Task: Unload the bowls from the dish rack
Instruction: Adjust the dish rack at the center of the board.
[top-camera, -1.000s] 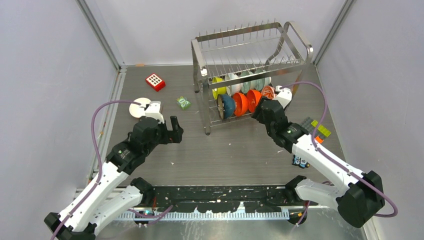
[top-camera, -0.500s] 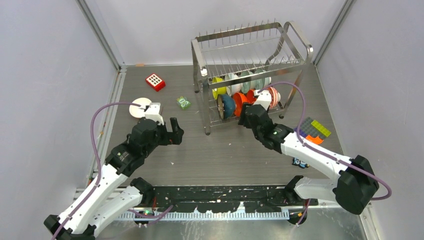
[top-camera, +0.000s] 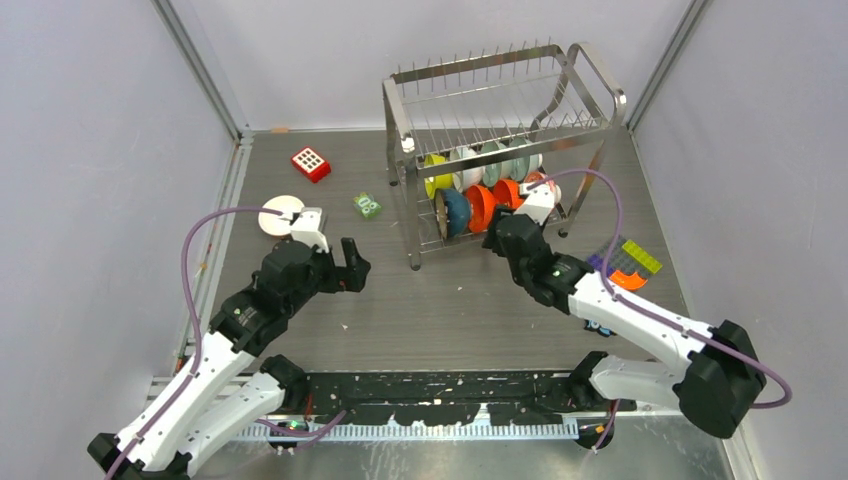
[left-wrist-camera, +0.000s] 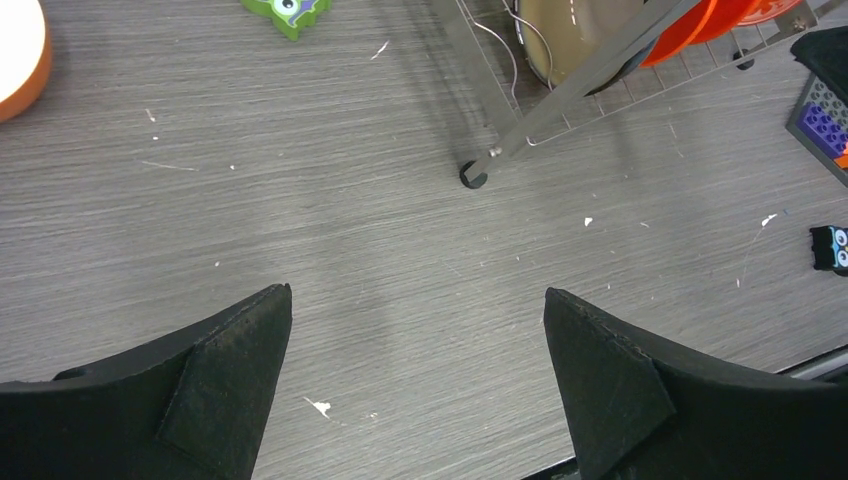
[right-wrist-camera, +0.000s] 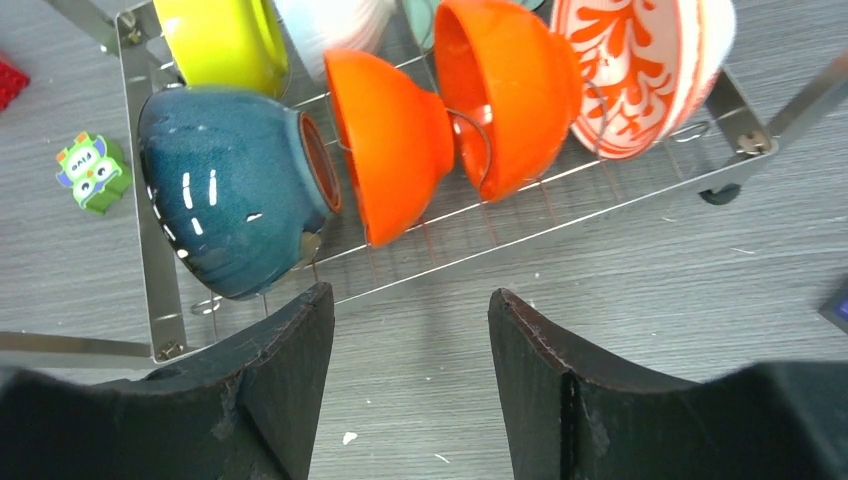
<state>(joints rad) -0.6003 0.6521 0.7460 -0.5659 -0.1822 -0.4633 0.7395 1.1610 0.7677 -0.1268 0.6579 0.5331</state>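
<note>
Right fingers (right-wrist-camera: 305, 330) wide, empty, just short of rack (right-wrist-camera: 158, 320) lower tier. Orange bowl (right-wrist-camera: 390, 140) dead ahead, on edge between blue bowl (right-wrist-camera: 225, 190) and second orange bowl (right-wrist-camera: 505, 90). Advance straight, one finger either side of rim; close gently; lift clear of wires before pulling back, neighbours likely easy to nudge. Left fingers (left-wrist-camera: 255, 330) wide, empty, above table (left-wrist-camera: 350, 230). Plain from right wrist only: gaps between bowls, wire seats. Plain from top, missing there: rack's upper tier, prongs bare; white bowl (top-camera: 280, 213) on table at left.
</note>
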